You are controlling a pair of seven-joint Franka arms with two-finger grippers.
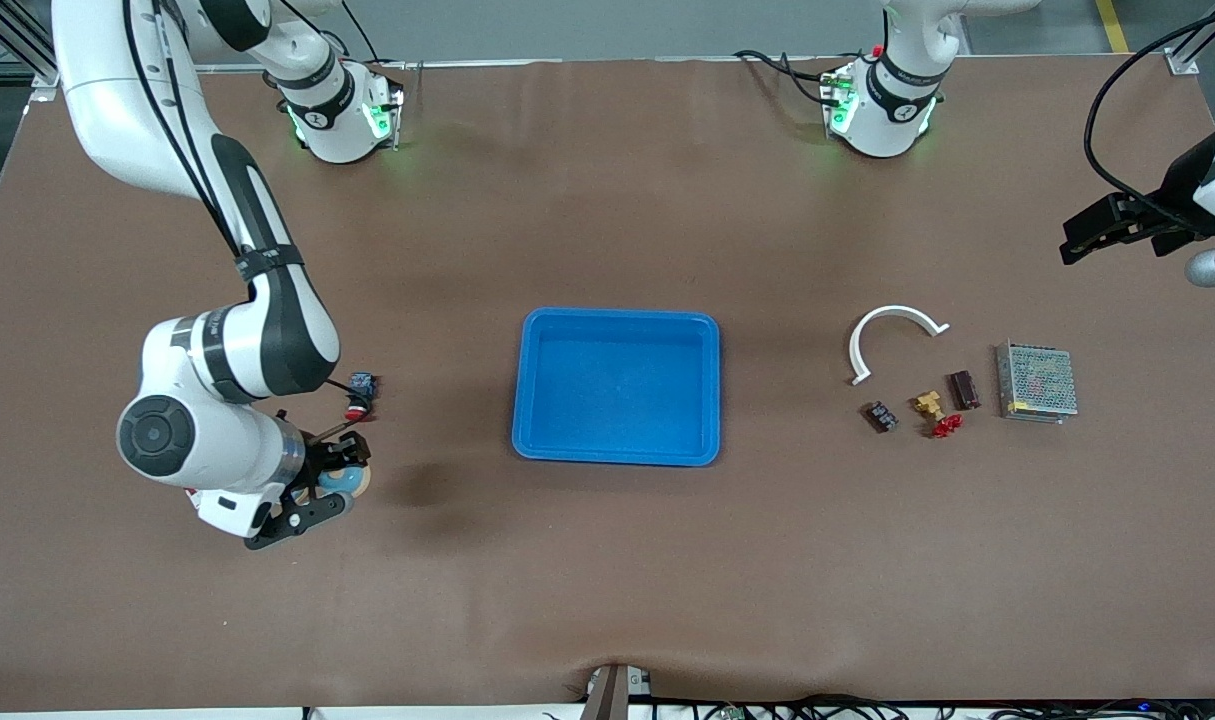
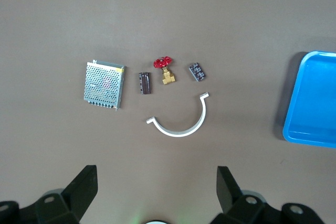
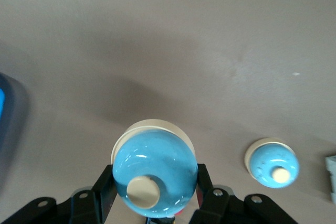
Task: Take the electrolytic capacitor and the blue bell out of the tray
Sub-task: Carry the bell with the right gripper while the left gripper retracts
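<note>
I am two white arms at one big brown table (image 1: 607, 580), and its smooth cover runs almost edge to edge, with grey floor and black cables past it. In the middle sits one blue plastic tray with round corners (image 1: 529, 400). Toward my left arm's end lies one silver metal box with a mesh top (image 1: 1036, 381); any label on it is too small for me to read. Beside it, closer to the tray, lies one white plastic half ring (image 1: 892, 322). My left gripper (image 1: 1072, 242) waits up high over that end of the table, with its fingers (image 2: 84, 187) spread wide and nothing in them. My right gripper (image 1: 329, 492) is up over the table at my right arm's end, and its fingers (image 3: 105, 188) are squeezed tight on one shiny round blue bell with a cream button (image 3: 155, 174). My right wrist view shows a second blue bell (image 3: 272, 162) sitting on the table, so I count two. Just nearer the camera than the half ring lie one dark brown block (image 1: 963, 389), one little black part (image 1: 879, 417) and one brass valve with a red handle (image 1: 935, 412). I cannot tell which is the capacitor. Near my right arm lie one tiny blue part (image 1: 364, 381) and one tiny red part (image 1: 357, 410).
</note>
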